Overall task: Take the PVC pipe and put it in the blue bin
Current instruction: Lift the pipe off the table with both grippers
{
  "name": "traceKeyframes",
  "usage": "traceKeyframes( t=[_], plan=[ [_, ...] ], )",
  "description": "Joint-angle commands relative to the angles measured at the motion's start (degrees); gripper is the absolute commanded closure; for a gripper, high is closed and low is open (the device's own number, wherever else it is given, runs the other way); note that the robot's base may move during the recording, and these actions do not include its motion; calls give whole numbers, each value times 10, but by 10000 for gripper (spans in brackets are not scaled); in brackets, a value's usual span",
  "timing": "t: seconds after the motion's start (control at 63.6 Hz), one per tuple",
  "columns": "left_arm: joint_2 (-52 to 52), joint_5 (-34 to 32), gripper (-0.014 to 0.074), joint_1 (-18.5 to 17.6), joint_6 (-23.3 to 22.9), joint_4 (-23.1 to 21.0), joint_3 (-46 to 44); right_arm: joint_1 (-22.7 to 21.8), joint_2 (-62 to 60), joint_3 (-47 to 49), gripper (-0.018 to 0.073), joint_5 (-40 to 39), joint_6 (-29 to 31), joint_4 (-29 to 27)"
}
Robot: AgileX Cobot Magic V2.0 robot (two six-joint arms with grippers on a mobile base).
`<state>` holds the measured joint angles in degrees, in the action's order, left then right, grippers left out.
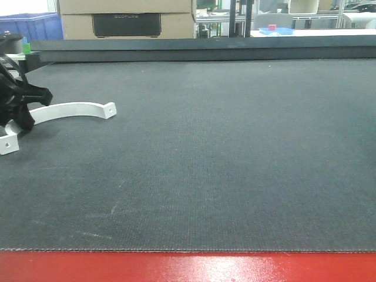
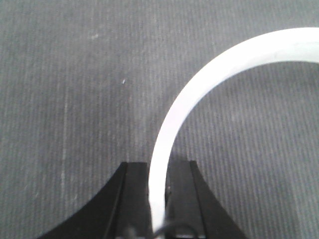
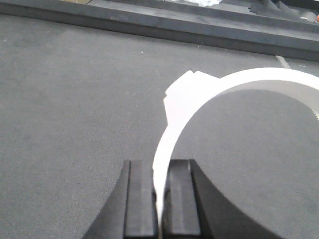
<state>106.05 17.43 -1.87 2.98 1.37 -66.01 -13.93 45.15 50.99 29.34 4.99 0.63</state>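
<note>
White PVC pipe arcs rightward from the left claw pinching it (right claw pinches a 2nd pipe), blue bin far behind.

No legible text in any view.

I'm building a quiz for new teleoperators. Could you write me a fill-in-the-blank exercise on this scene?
1. The PVC pipe lying on the dark mat is ___ in colour.
2. The tab at its free end is pierced by a small ___.
3. The left gripper is shut on the pipe, which sits between its two ___.
4. The right gripper grips a second white arc, so ___ arcs are in view in all.

Missing words: white; hole; fingers; two.
</note>
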Motion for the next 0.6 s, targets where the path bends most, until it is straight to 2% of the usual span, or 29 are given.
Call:
traceKeyframes(
  t=[0.0, 0.126, 0.409, 0.582],
  plan=[
    [-37, 3, 707, 0, 0, 4, 0, -2, -16, 4, 727, -10, 4, -1],
    [-85, 6, 707, 0, 0, 4, 0, -2, -36, 4, 727, -8, 4, -25],
    [-220, 31, 707, 0, -2, 4, 4, -2, -93, 4, 727, 26, 4, -25],
    [-322, 30, 707, 0, -3, -21, 32, -2, -128, 4, 727, 38, 4, -28]
  ],
)
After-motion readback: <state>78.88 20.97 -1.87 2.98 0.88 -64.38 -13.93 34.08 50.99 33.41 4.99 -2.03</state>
